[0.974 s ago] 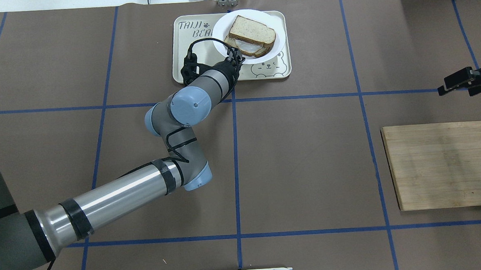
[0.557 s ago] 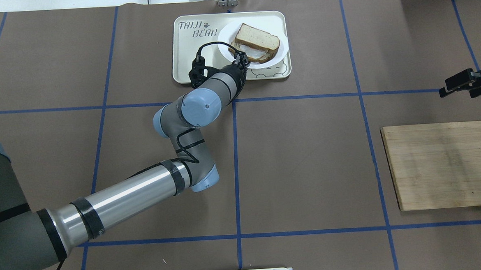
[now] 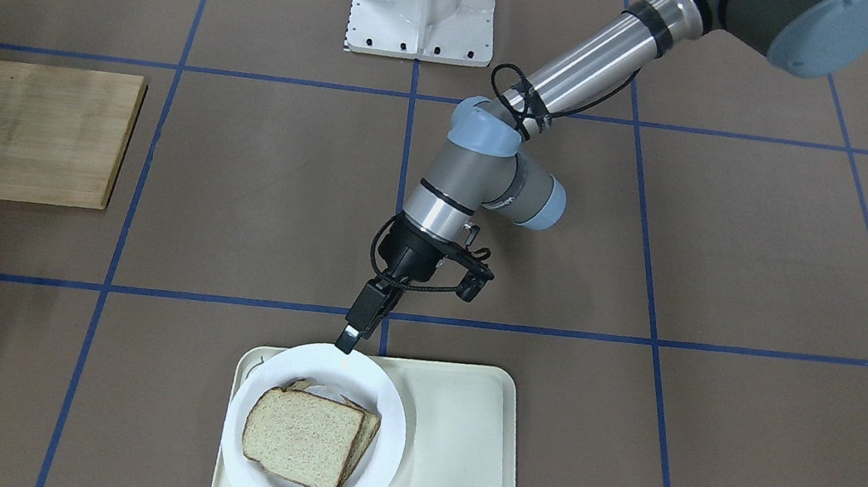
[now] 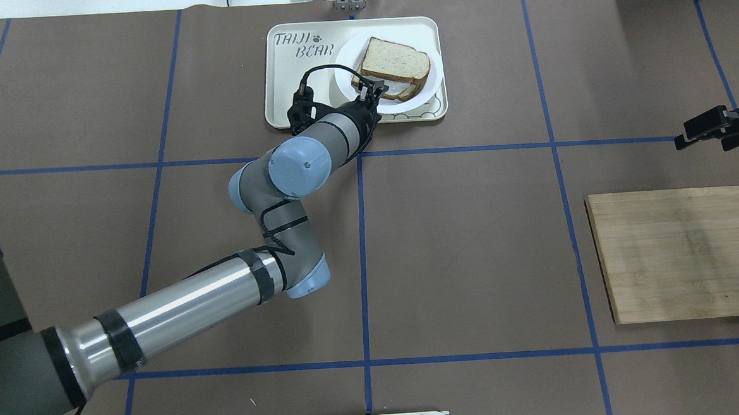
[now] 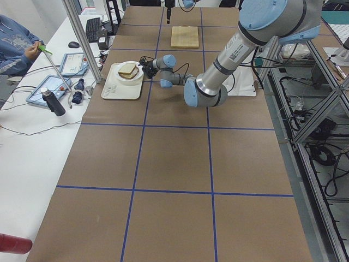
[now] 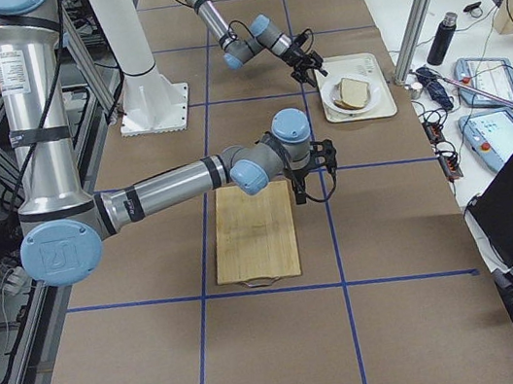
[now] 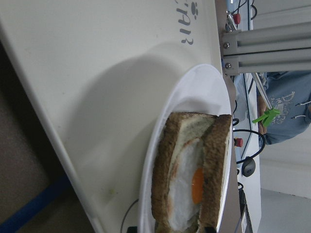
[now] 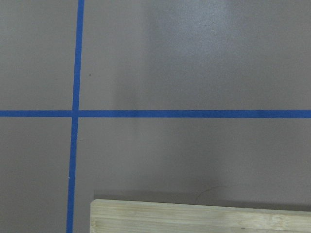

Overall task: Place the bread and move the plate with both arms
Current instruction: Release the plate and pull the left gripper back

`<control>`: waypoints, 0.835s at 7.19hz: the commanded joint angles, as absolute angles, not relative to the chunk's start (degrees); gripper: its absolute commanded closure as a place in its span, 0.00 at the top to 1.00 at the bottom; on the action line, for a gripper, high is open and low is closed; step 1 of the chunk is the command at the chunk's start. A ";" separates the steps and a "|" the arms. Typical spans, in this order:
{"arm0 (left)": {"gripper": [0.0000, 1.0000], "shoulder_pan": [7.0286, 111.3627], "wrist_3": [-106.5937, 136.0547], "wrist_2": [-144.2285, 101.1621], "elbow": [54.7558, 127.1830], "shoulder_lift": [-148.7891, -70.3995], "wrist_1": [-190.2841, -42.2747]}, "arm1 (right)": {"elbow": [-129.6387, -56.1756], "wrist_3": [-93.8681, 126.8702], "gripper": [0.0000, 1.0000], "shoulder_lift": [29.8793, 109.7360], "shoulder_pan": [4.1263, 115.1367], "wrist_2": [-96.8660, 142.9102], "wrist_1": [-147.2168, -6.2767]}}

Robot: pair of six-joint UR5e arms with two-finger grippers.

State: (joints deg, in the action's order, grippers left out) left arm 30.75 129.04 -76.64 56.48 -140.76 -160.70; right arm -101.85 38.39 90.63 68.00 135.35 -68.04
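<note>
One camera looks down on the worktop (image 4: 473, 259) from behind the robot, one faces the robot from across, one looks along from each end, and two sit on the wrists, very close, one at the plate (image 7: 194, 97) that most views share, one at the wooden board (image 8: 194, 218).

I am seeing a cream tray (image 4: 281, 85) with bear lettering lying at the far edge of the brown surface (image 4: 472, 240), which blue tape lines (image 4: 363, 265) are dividing into squares. A wooden cutting board (image 4: 682, 254) is lying well apart, on the overhead view's right. A slice topped with a fried egg (image 7: 187, 194) is showing its yolk. At the side bench, a person in blue (image 5: 13, 41) is holding something green near a dark bottle (image 5: 53, 102).
</note>
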 commanded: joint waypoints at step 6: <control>0.97 46.54 86.58 -91.66 87.54 -102.08 -158.83 | -101.69 37.88 1.00 90.70 69.16 133.25 -67.94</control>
